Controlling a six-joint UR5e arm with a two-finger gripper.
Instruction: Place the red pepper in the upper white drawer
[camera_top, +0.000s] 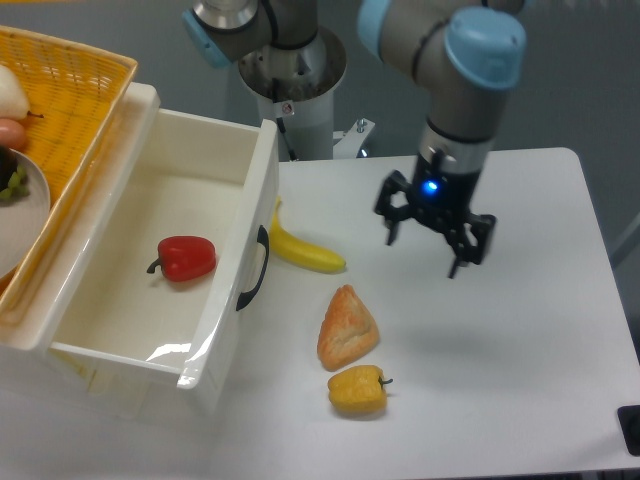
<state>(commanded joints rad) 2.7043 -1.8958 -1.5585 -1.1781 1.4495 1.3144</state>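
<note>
Nearest the camera, on the white table (520, 400), a yellow pepper (358, 390) sits alone, its stem pointing right. Bare tabletop runs from it to the right edge and to the near edge. A black object (631, 428) shows at the lower right border, cut off by the frame; what it is cannot be told.

Just behind the yellow pepper lies a pastry (347, 327), close to it but apart. Beyond that, a banana (303, 250) lies with its stem end against, or just beside, the drawer front.

At left, the drawer (225, 300) stands open, with tall white walls and a black handle (255, 268) on its front face. The red pepper (186, 257) rests on the drawer floor, stem toward the left, clear of all four walls.

Over the right half of the table, the gripper (437, 238) hangs above the surface with its fingers spread wide and nothing between them. A blue light glows on its body. Open tabletop lies beneath it and to its right.

Far left, a basket (85, 95) overlaps the drawer's back left rim; a plate (25, 215) and some food items show inside, partly cut off.
</note>
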